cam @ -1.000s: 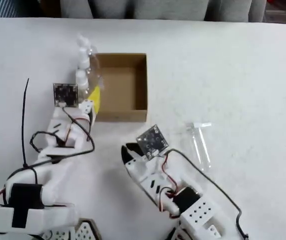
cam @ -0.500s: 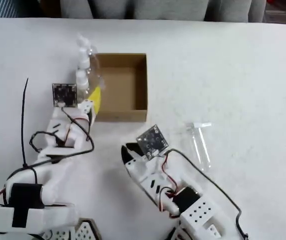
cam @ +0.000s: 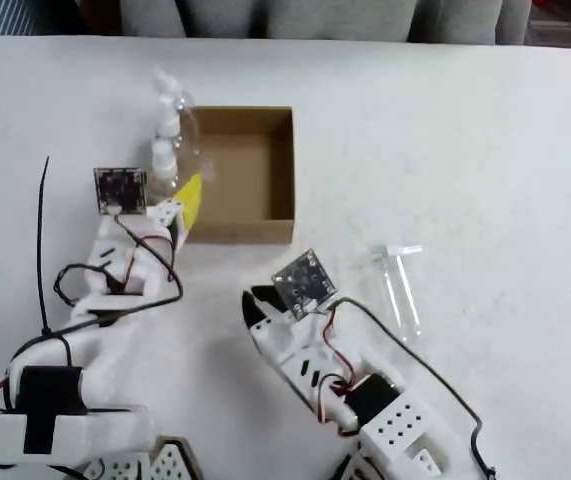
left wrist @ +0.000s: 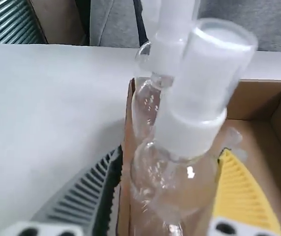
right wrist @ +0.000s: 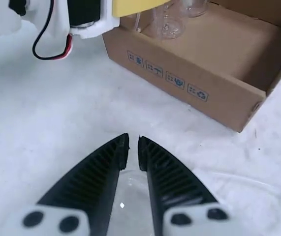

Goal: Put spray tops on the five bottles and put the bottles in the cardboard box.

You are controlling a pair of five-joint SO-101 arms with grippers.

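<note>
Left end effector (left wrist: pixel 170 162), shifted leftward, has let go of a clear spray-topped plastic bottle (left wrist: pixel 175 189) at the brown cardboard box (cam: pixel 245 232); boxing seemingly well under way

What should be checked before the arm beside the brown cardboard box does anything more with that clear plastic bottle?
1. Clear plastic bottle released from the left gripper: ok.
2. White spray top seated on that bottle: ok.
3. Bottle fully past the brown cardboard box wall: cannot tell; it sits right at the wall.
4. Bare floor left in the box: ok.
5. Right gripper out of the way: ok; shut, low over the white table, short of the box.
6. All bottles packed: not ok; another clear bottle lies on the table.
</note>
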